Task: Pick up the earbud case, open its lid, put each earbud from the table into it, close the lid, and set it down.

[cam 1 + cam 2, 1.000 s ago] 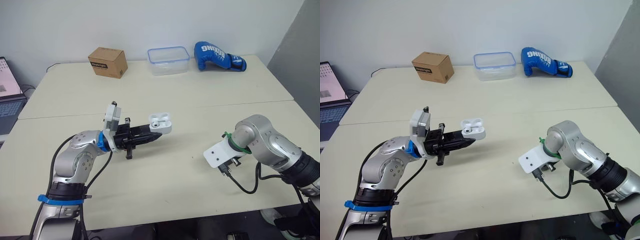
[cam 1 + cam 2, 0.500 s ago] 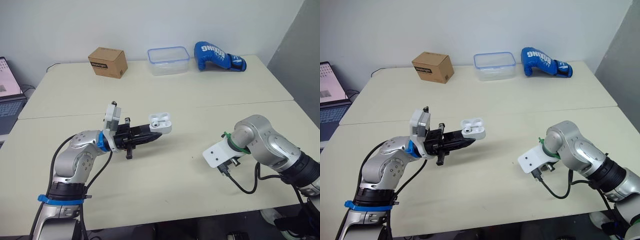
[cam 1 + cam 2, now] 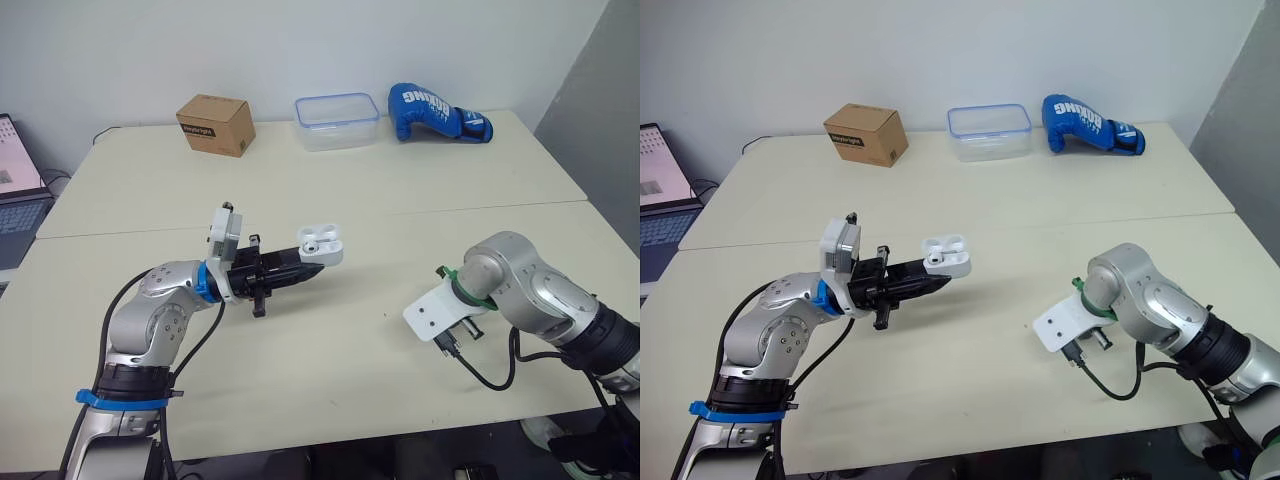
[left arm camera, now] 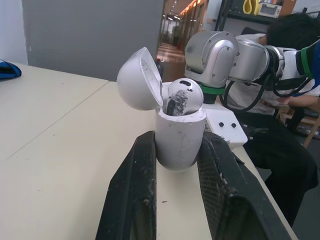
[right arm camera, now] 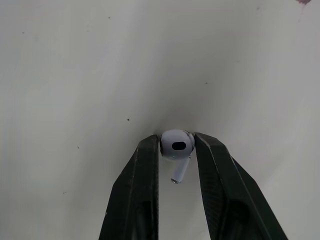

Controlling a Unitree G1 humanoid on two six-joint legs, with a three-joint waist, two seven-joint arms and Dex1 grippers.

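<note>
We found the table (image 3: 400, 200) lying beneath both grippers. The left gripper (image 3: 308, 271) was clamped on the earbud case (image 4: 176, 145), held above the tabletop between its fingers with the lid (image 4: 140, 80) hinged open. The right gripper (image 5: 176, 138) was closed on an earbud (image 5: 176, 146), pinched between its fingertips. We could not tell whether it touched the table. Another earbud (image 4: 184, 96) sat in the case's mouth.

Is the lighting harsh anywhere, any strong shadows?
Left eye view: soft, even light; the cardboard box and boxing glove cast only faint shadows. Right wrist view: the earbud in the right gripper leaves a dim shadow. Left wrist view: bright ceiling lamps glow behind the earbud case.
</note>
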